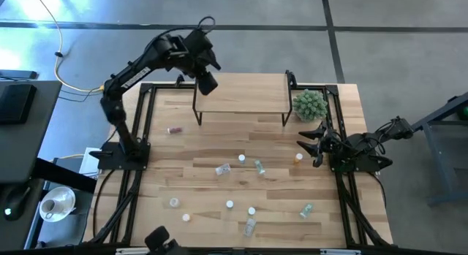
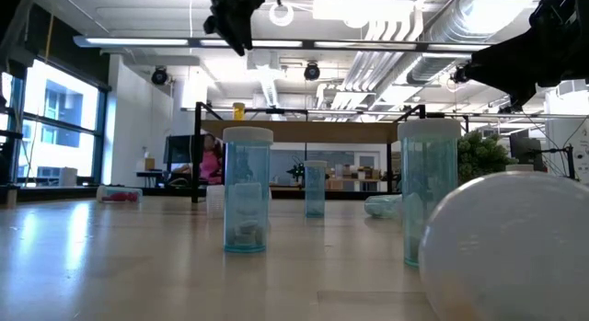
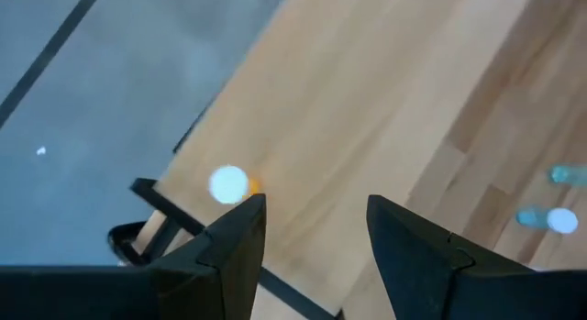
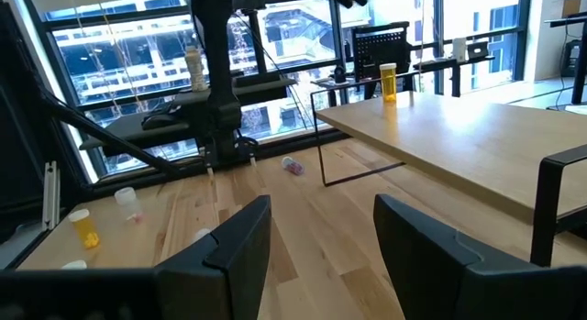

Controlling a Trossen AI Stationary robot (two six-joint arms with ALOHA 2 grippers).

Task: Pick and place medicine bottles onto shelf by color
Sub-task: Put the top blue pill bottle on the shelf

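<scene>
- Wide, light wooden tabletop (image 1: 219,145) on a grey floor; behind it, in the low view, an open room with white ceiling pipes and large windows.
- Shelf (image 1: 241,101) at the far edge of the table, a low light-wood board on thin black legs.
- One orange bottle (image 4: 389,82) upright on a corner of the shelf; seen also from the left wrist view (image 3: 231,184) as a white cap with an orange edge.
- Left gripper (image 3: 316,233) raised above that end of the shelf, fingers apart, nothing between them.
- Right gripper (image 4: 321,237) well up over the table on the right side, beside the spiky green plant ball (image 1: 310,104); fingers also apart and empty.
- Other bottles spread over the near half of the table, well apart from the shelf: a pink one (image 1: 174,130) lying on the left, an orange one (image 1: 298,158) near the right gripper, a green one (image 1: 306,210) lying toward the front right.
- Blue bottles (image 2: 247,190) upright close to the low camera.
</scene>
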